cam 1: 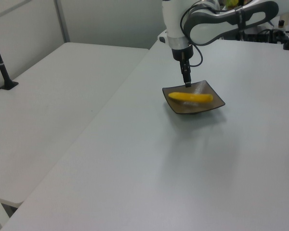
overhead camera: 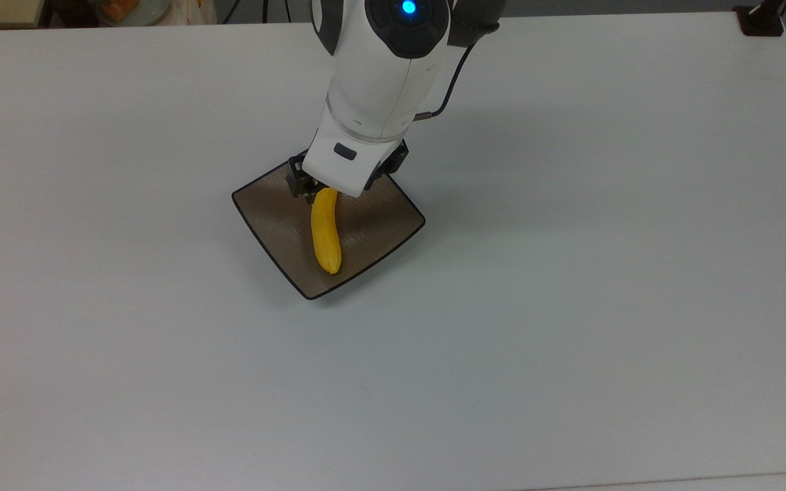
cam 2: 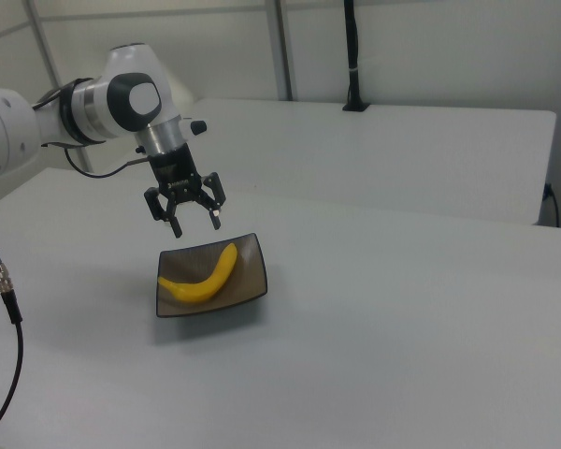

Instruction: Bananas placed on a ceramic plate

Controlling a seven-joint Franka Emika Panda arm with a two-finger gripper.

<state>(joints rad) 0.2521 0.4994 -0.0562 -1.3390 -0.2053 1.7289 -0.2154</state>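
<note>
Bright yellow curved banana (cam 2: 202,278) lying inside square glossy brown ceramic plate (cam 2: 252,277), released. Two-finger gripper (cam 2: 195,217) above the plate's far edge, fingers spread apart, empty, clear for lifting away.

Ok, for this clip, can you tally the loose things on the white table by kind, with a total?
Bright yellow curved banana: 1, lying on the plate
Square glossy brown ceramic plate: 1
Total: 2
The gripper hangs above the plate with its jaws spread, holding nothing.
</note>
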